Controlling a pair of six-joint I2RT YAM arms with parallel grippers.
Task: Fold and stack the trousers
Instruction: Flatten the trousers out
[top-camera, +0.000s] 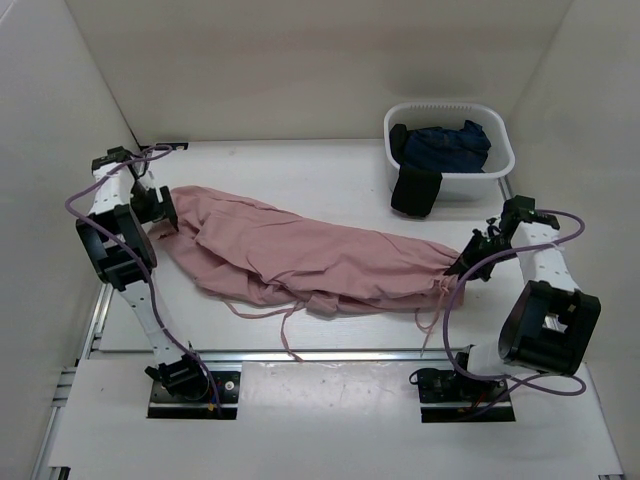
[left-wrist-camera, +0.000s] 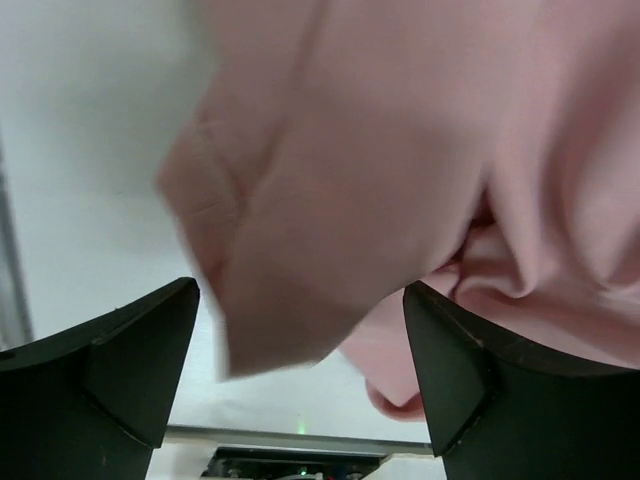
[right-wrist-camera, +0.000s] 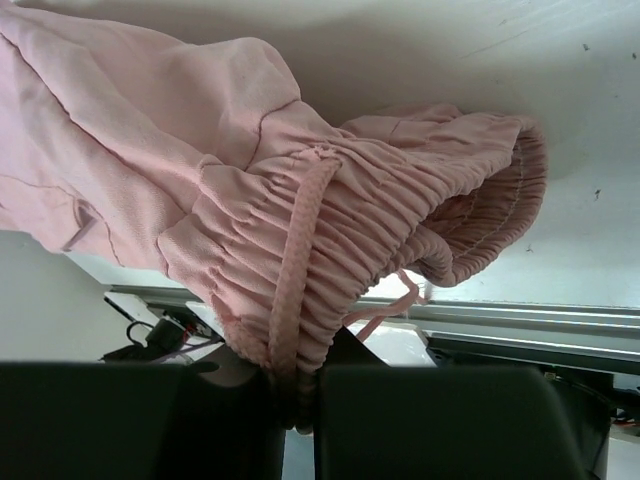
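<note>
Evidently early in the task: no fold made, nothing stacked. Finds trousers (top-camera: 310, 260) lying rumpled and slantwise across the desk (top-camera: 300, 165), from back left to front right. Notes right end effector (top-camera: 464, 263) pinching waistband (right-wrist-camera: 340, 230) and drawstring (right-wrist-camera: 295, 260); left end effector (top-camera: 160, 207) spread, leg cloth sagging between the fingers, ungripped. Sees loose strings trailing to the front edge. Judges open room behind the cloth; marks basket (top-camera: 500, 165) at back right as sole obstruction.

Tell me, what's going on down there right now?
Left fingers open, cloth draped between. Right fingers shut on waistband. Trousers stretched out, unfolded. Basket far right, apart.
</note>
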